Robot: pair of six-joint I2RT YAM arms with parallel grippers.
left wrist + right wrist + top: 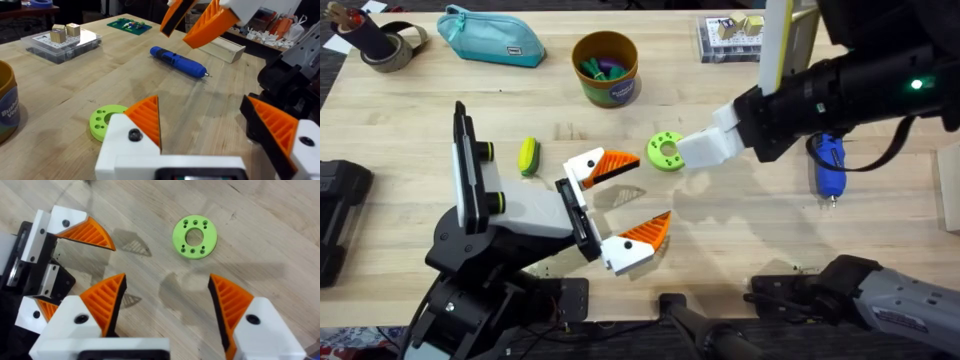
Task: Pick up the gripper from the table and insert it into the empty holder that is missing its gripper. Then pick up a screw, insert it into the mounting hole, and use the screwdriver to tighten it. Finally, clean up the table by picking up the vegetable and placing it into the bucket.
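Observation:
My left gripper stands open over the table's middle, nothing between its orange pads. Just beyond it my right gripper hovers open beside a round green disc with holes. The blue screwdriver lies on the right, its metal tip toward the front edge. The yellow and green vegetable lies left of my left gripper. The orange-brown bucket with a purple label stands at the back. The loose gripper, the holder and the screw are out of view.
A teal zip pouch and a tape roll sit at the back left. A clear box of small parts is at the back right. A green toy-brick baseplate and a shallow wooden tray lie farther off.

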